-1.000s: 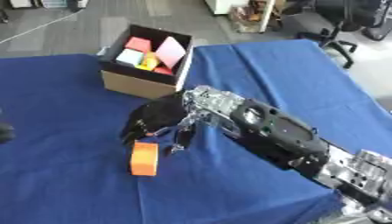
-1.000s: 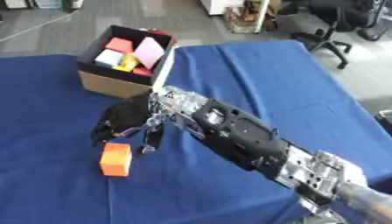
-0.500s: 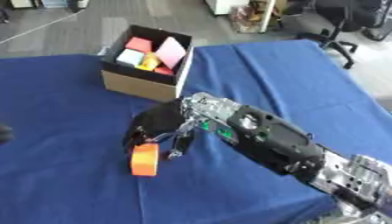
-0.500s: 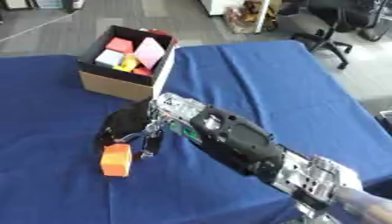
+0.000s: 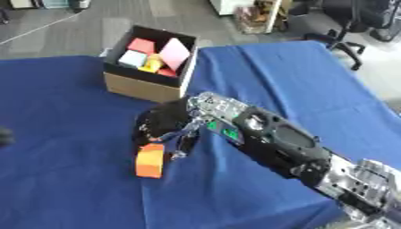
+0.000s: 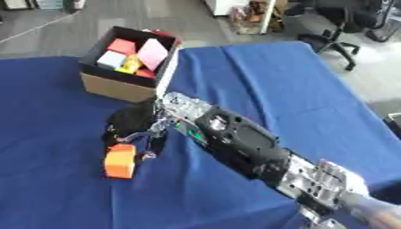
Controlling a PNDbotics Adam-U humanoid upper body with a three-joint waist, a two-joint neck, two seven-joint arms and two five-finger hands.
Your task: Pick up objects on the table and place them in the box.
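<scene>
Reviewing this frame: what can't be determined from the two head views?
- Whether the right hand actually touches the orange block: both views, the block hides the fingertips.
- What lies deeper in the box: its walls and the top pieces hide it.
- The left hand: mostly cut off by the left edge.

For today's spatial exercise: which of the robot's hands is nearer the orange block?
Right. The right hand hangs directly over the orange block, fingers reaching down around its top; the left hand just shows at the left edge of the left eye view.
</scene>
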